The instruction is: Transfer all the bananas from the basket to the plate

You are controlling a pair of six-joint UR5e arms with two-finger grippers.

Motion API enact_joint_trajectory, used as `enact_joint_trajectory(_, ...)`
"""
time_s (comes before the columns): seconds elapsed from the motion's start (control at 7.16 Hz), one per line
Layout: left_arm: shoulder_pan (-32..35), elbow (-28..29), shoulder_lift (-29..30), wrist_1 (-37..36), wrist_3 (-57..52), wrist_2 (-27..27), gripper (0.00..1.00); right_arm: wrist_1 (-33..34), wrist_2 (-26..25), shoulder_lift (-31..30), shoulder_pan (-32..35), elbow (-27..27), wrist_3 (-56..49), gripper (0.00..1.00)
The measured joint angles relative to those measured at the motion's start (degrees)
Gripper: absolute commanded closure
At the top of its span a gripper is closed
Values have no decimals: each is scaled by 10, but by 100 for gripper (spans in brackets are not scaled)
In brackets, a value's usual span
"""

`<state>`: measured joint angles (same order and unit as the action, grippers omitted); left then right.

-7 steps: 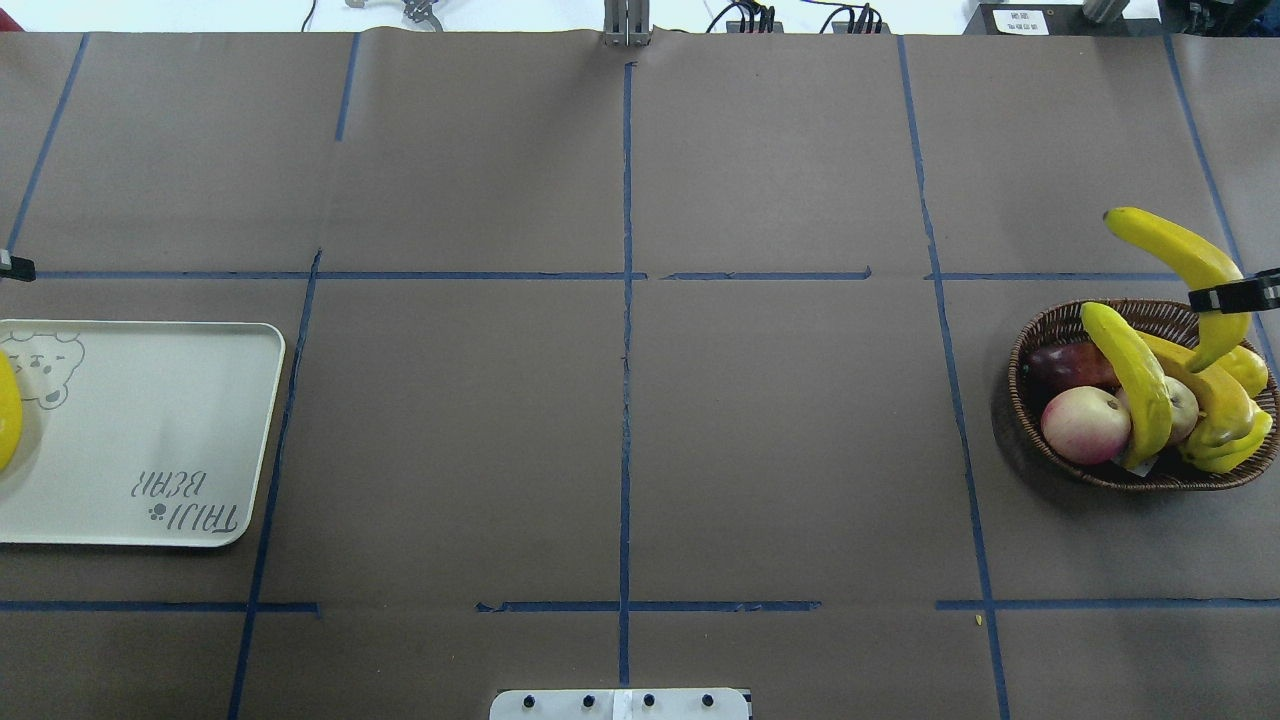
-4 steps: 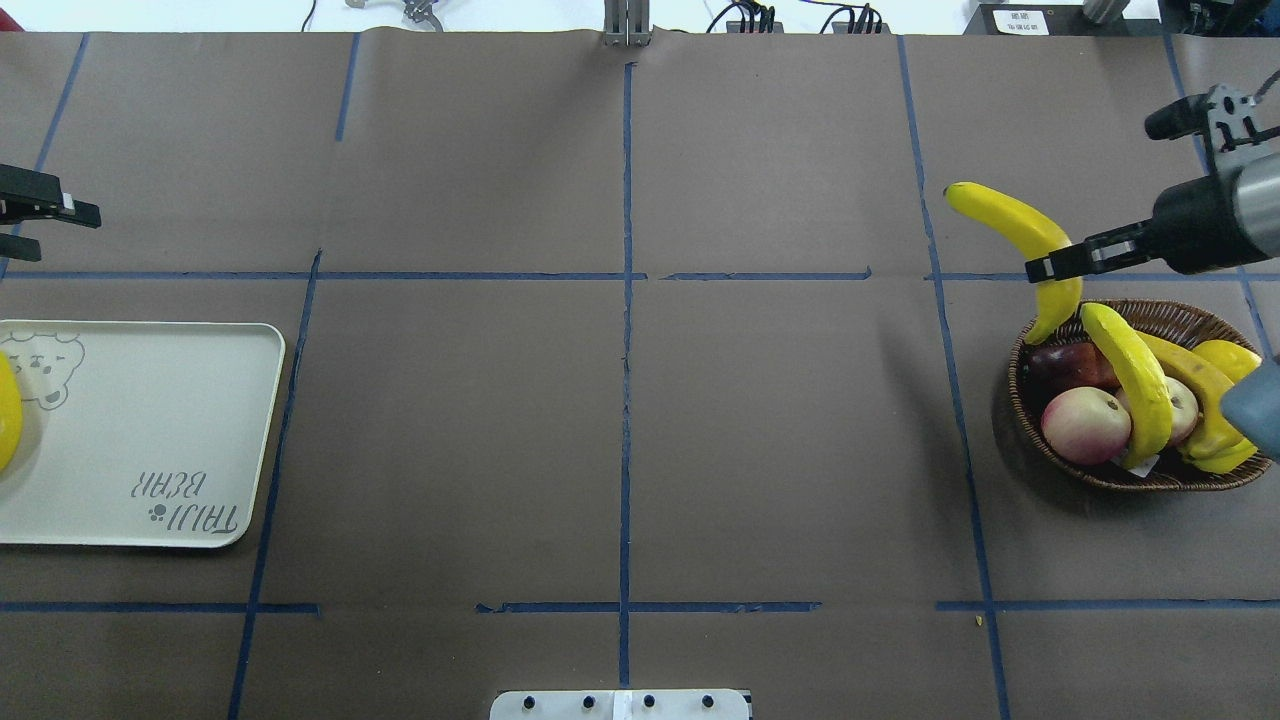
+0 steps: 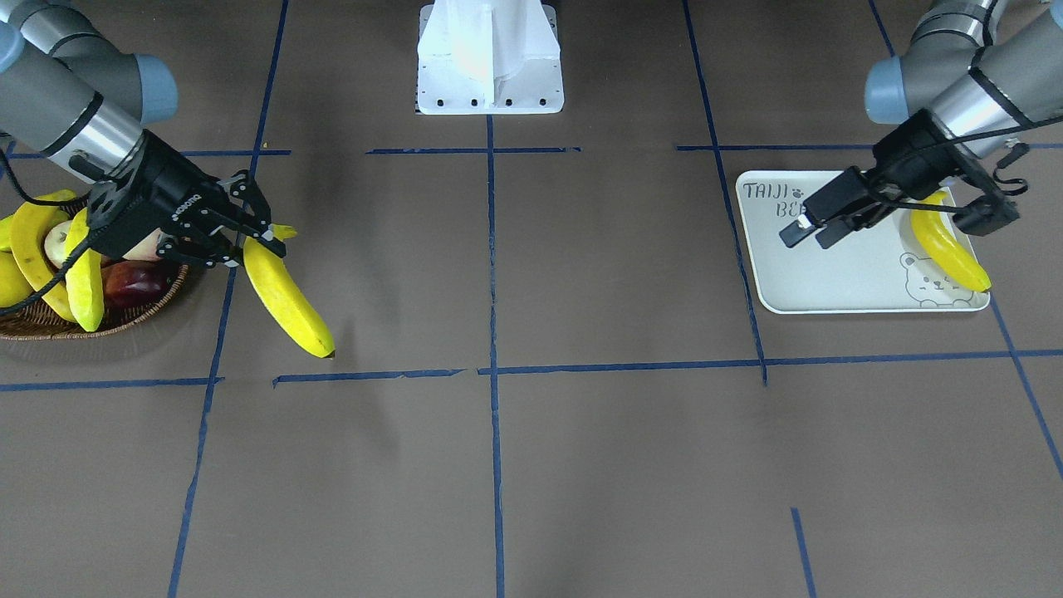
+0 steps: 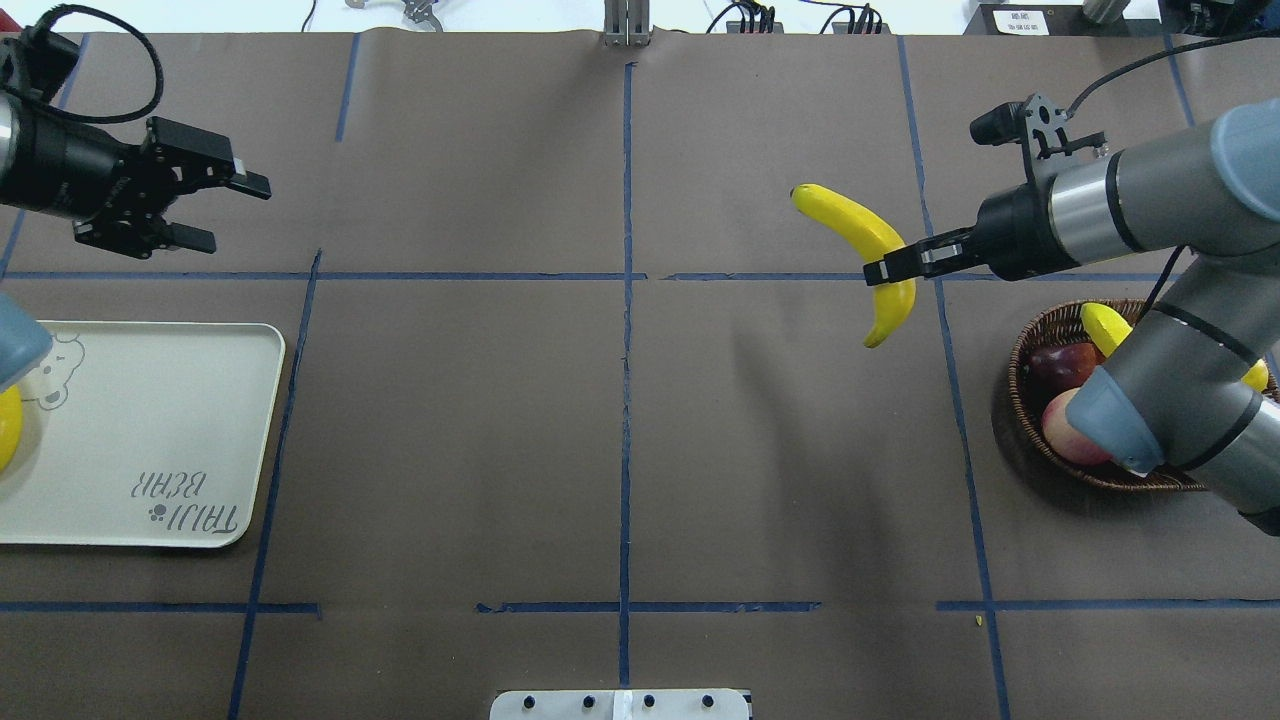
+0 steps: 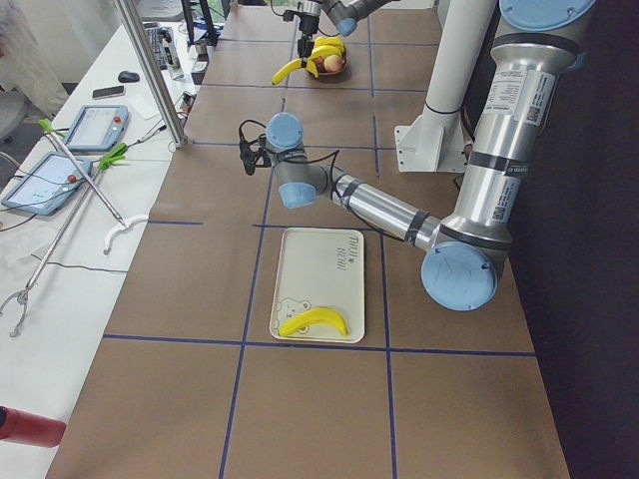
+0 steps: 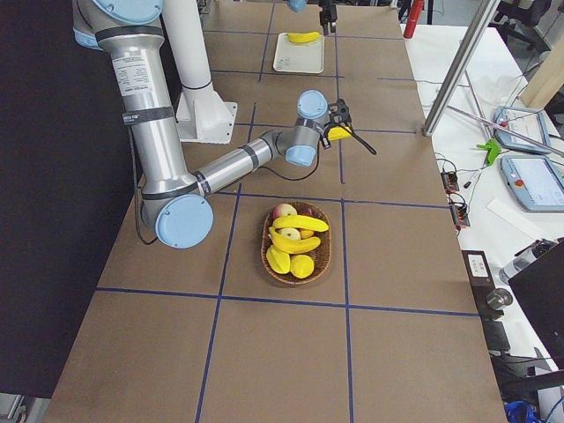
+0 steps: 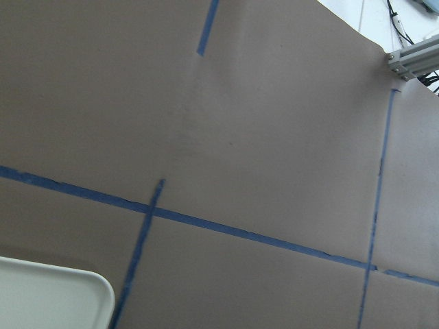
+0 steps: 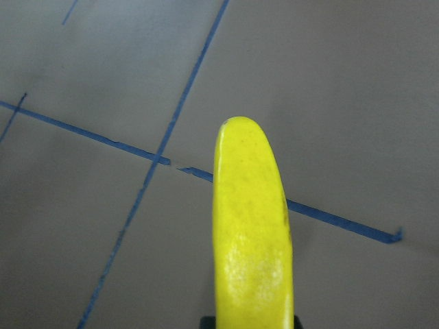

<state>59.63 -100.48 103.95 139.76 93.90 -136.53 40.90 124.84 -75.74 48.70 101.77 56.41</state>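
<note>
My right gripper (image 4: 880,270) is shut on a yellow banana (image 4: 860,235) and holds it above the table, left of the wicker basket (image 4: 1020,400). The front view shows this banana (image 3: 286,307) hanging beside the basket (image 3: 50,328), and it stands in the middle of the right wrist view (image 8: 252,226). More bananas (image 3: 83,266) lie in the basket. My left gripper (image 4: 240,212) is open and empty, beyond the plate's (image 4: 150,430) far right corner. One banana (image 3: 947,245) lies on the plate (image 3: 847,274) by the bear drawing.
Pink-cream apples (image 4: 1065,425) and a dark red fruit (image 4: 1060,362) share the basket, which my right arm's elbow partly hides. The robot base (image 3: 490,58) stands at the table's near middle. The plate's corner (image 7: 55,301) shows in the left wrist view.
My right gripper has carried the banana leftward, away from the basket. My left gripper has come in from the left edge and moved right and farther back.
</note>
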Motion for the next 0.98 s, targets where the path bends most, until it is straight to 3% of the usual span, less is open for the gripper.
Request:
enact_joint_trajectory(0.56, -70, 21, 111, -9, 265, 26, 0, -29, -133, 80, -101, 3, 169, 99)
enact_joint_trajectory(0.98, -134, 58, 187, -15, 352, 123, 0, 16, -177, 124, -144, 4, 183, 99)
